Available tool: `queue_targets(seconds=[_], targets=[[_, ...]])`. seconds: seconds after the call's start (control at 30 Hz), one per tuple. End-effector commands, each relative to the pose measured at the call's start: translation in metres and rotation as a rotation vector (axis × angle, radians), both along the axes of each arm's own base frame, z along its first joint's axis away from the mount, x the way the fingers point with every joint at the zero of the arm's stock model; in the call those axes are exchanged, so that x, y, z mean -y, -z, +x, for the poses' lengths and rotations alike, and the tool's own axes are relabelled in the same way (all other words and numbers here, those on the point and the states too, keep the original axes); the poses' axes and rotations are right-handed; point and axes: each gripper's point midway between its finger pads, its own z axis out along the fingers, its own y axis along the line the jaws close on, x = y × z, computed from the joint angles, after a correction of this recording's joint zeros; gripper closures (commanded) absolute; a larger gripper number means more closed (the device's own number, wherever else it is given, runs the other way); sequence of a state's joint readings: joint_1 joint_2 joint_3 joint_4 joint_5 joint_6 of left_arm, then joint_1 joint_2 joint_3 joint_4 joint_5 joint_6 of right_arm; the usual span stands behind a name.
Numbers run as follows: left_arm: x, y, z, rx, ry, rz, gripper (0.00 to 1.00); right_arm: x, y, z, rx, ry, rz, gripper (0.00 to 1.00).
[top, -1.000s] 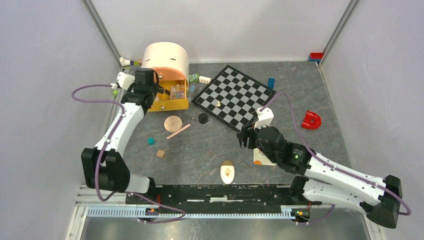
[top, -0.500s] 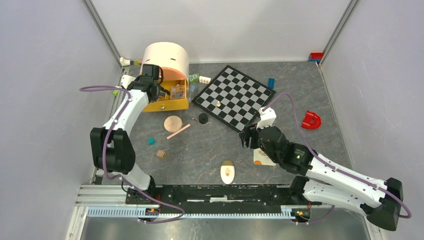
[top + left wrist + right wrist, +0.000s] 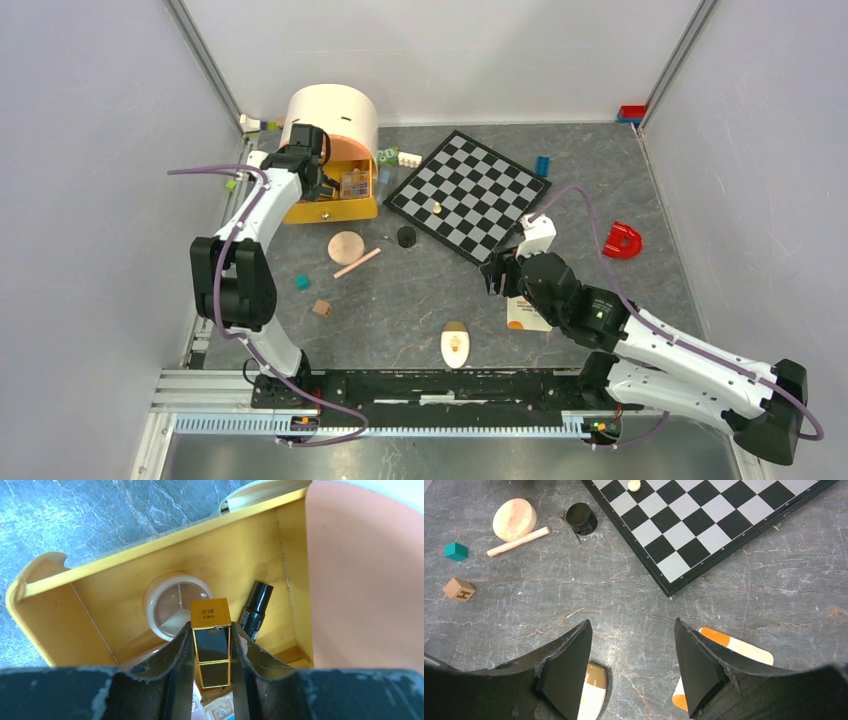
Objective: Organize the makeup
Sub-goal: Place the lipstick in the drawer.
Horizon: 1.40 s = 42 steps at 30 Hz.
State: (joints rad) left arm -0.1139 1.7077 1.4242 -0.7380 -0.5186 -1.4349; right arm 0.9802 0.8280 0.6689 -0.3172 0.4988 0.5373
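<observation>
My left gripper (image 3: 212, 628) is shut on a gold-and-black lipstick case (image 3: 212, 640) marked 01B, held inside the yellow organizer (image 3: 125, 560). Below it lie a round blush palette (image 3: 176, 605) and a black tube (image 3: 256, 607). From above, the left gripper (image 3: 310, 166) is at the organizer's opening, next to a multicolour eyeshadow palette (image 3: 354, 183). My right gripper (image 3: 631, 630) hangs open over bare table, with the cream oval (image 3: 594, 695) to its left and the white-orange sachet (image 3: 744, 650) to its right. A peach compact (image 3: 346, 246), a pink stick (image 3: 357, 263) and a black jar (image 3: 406, 236) lie mid-table.
The organizer has a peach domed cover (image 3: 330, 115). A chessboard (image 3: 470, 193) with one small piece lies at the back centre. A red U-shaped toy (image 3: 622, 240), a teal cube (image 3: 301, 282), a wooden cube (image 3: 321, 307) and small bricks near the back wall are scattered about.
My left arm has swung right, lowering its gripper at the organizer's opening. The right gripper drifted slightly right.
</observation>
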Motion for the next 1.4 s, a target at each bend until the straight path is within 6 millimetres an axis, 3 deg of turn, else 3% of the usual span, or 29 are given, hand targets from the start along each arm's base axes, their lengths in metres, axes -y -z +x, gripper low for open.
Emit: queue_targets(seconds=[0.0,0.23,0.5,0.9,1.27,1.37], targets=[[-0.008,-0.001,0.002,-0.001,-0.053,-0.011,0.77,0.005,-0.002,0.001,0.007,0.02,0.018,0.32],[-0.009,-0.002,0.004,-0.007,-0.041,-0.008,0.56,0.007,-0.002,0.001,0.007,0.026,0.02,0.32],[-0.009,-0.009,0.006,0.003,-0.024,-0.009,0.46,0.008,-0.005,0.001,0.012,0.027,0.022,0.32],[0.004,-0.07,0.013,0.117,0.107,-0.021,0.43,0.012,-0.016,0.001,0.028,0.036,0.027,0.31],[0.025,-0.125,-0.012,0.261,0.309,-0.021,0.4,0.016,-0.017,0.004,0.033,0.043,-0.021,0.3],[0.026,-0.141,-0.031,0.285,0.379,0.022,0.38,0.015,-0.014,0.003,0.029,0.035,-0.035,0.3]])
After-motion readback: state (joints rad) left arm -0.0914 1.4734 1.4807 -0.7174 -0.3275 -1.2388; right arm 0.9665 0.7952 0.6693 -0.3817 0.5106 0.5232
